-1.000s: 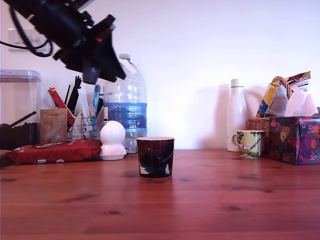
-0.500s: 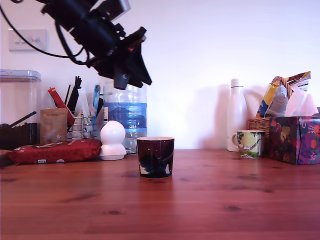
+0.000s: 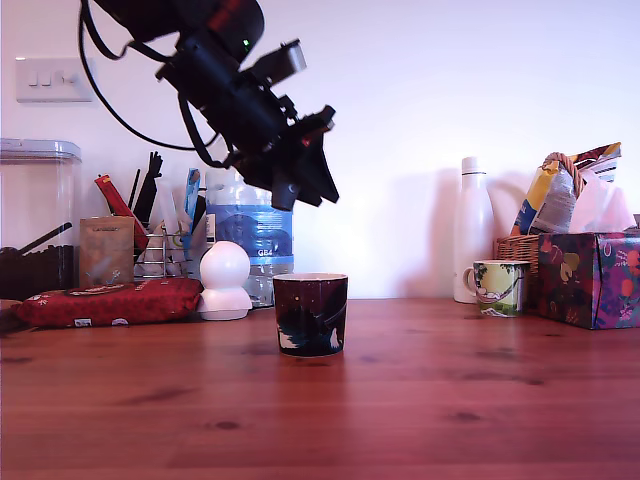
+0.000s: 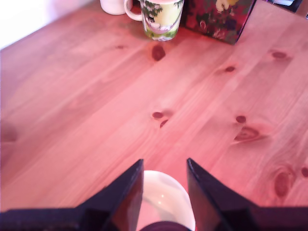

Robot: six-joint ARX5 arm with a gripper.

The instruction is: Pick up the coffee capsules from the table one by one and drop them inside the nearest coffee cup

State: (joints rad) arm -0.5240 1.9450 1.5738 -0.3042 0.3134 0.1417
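Tool (image 3: 312, 190) hanging upper centre of exterior frame, above cup (image 3: 311, 315), fingers parted, something dark between them low in wrist frame. Cup sitting mid-frame on surface (image 3: 420, 400).

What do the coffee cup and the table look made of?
The coffee cup looks like glazed ceramic: glossy dark surface with painted white and blue patches and a smooth pale rim. The table looks like finished pine: reddish-brown planks with grain, dark knots and a slight sheen.
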